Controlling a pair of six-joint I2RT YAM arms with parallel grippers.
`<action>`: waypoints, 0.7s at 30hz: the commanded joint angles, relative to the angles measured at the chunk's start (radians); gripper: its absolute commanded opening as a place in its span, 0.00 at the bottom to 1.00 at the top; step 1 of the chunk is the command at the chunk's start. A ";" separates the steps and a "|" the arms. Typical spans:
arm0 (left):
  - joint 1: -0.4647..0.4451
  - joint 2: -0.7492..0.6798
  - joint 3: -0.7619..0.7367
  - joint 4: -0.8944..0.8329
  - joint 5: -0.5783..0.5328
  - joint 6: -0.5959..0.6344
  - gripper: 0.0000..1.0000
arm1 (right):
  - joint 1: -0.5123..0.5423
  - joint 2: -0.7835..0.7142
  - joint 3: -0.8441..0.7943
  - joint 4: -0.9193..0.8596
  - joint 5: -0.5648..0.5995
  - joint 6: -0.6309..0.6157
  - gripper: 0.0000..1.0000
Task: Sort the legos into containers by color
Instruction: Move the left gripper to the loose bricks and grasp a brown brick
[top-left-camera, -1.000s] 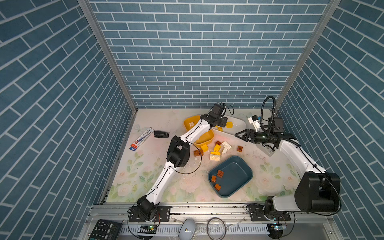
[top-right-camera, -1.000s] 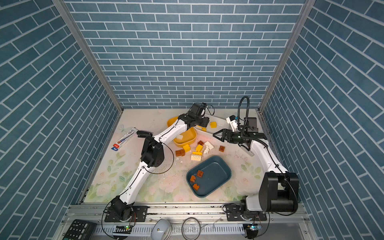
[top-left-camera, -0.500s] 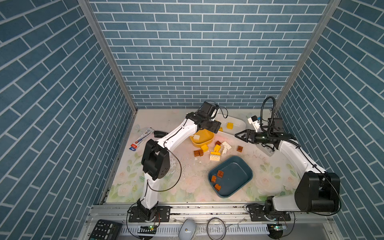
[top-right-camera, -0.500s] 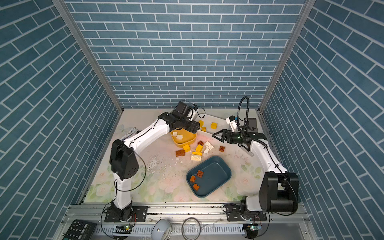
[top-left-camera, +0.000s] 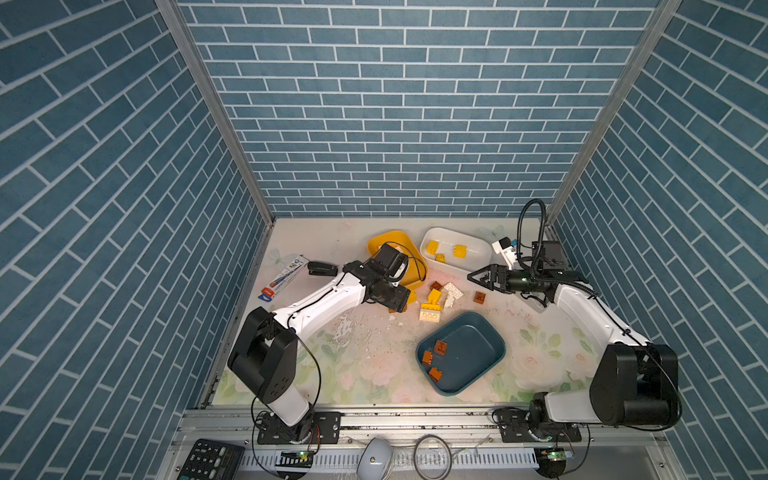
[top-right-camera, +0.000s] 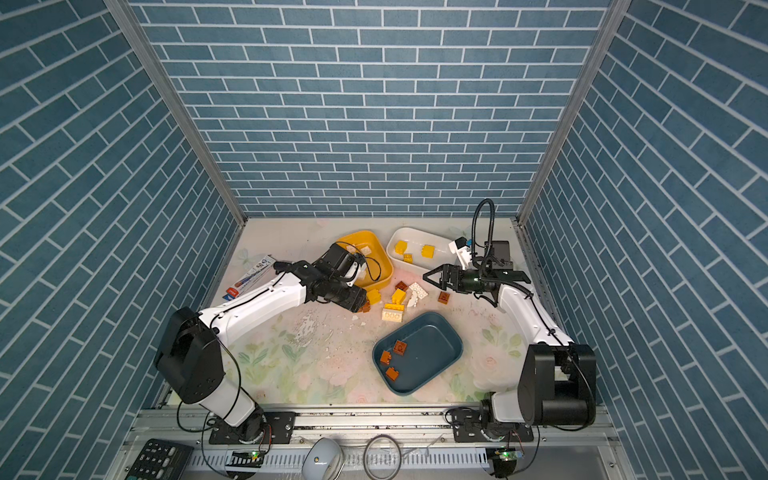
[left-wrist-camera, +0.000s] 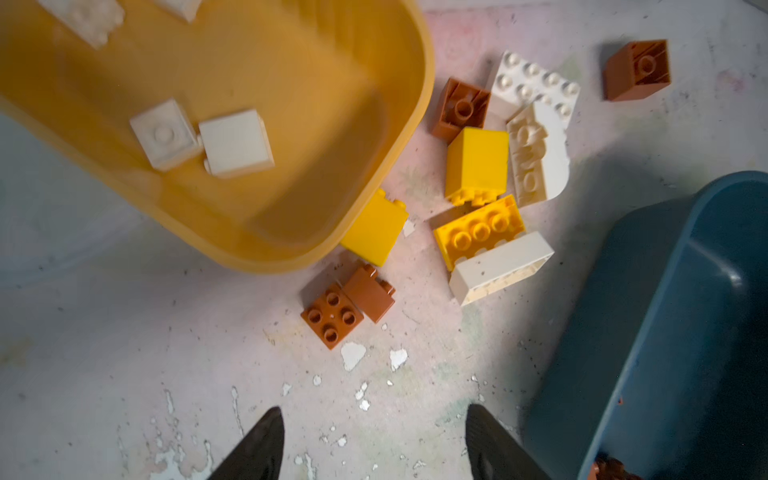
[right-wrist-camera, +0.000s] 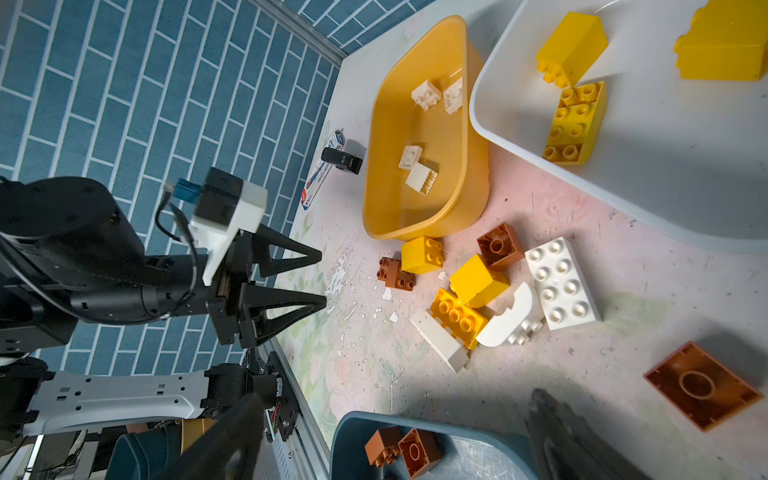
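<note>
Beside yellow tub (left-wrist-camera: 291, 75): left tool (left-wrist-camera: 374, 415) open, empty, right tool (top-left-camera: 471, 276) likewise — an off-centre pinch could scatter touching brown bricks (left-wrist-camera: 332, 316).

No text can be read with certainty. The flat package (top-left-camera: 285, 276) at the far left, by the wall, carries red and blue print too small to make out. The black stapler (right-wrist-camera: 341, 160) just right of it bears a tiny white mark, illegible. The keypad (top-left-camera: 210, 459) at the near left edge has key markings, too small to read. Raised shapes under a white arched lego (left-wrist-camera: 536, 153) do not resolve into letters.
</note>
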 joint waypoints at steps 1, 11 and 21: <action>0.013 -0.010 -0.052 0.064 -0.045 -0.121 0.68 | 0.009 -0.021 -0.016 0.014 -0.021 0.004 0.98; 0.018 0.091 -0.118 0.192 -0.090 -0.270 0.58 | 0.013 -0.036 -0.041 0.019 -0.018 0.004 0.98; 0.021 0.160 -0.128 0.238 -0.096 -0.294 0.48 | 0.013 -0.037 -0.053 0.015 -0.018 -0.004 0.99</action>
